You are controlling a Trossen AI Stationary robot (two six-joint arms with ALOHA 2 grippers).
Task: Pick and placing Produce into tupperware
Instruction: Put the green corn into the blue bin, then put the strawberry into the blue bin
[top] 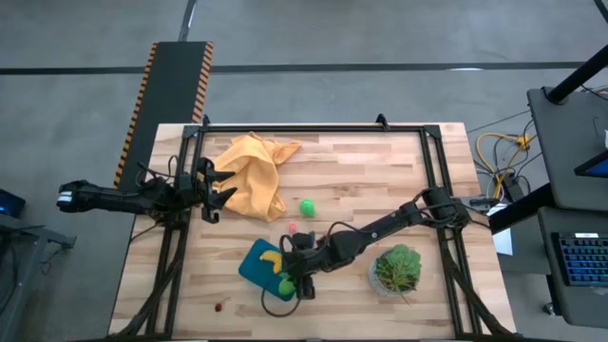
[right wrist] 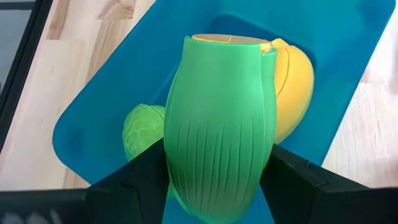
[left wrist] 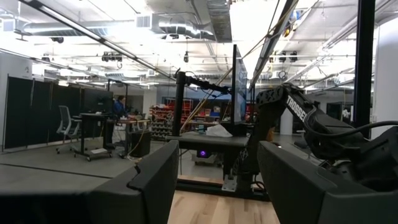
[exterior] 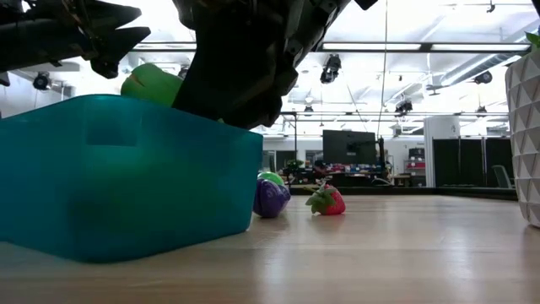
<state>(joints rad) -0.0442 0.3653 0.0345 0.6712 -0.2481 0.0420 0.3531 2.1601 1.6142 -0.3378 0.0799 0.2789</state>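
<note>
Right pincer [right wrist: 214,180] pinches a ribbed green oval toy vegetable [right wrist: 217,124] above the teal-blue shallow plastic tupperware [right wrist: 112,93]. Yellow toy banana [right wrist: 292,93] lies inside. Left pincer [top: 217,188] spread, over the surface's left edge.

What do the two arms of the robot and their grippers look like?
Both arms are dark, jointed and slim, with black cables along them. The left gripper has two black, flat, wedge-shaped fingers. The right gripper has the same black fingers. White lettering marks the right arm.

Grey concrete floor [top: 361,33] surrounds the pale wooden butcher-block table [top: 380,171]; beyond it, black partition panels [left wrist: 37,109], desks, an office chair [left wrist: 65,124], ceiling lamps.
</note>
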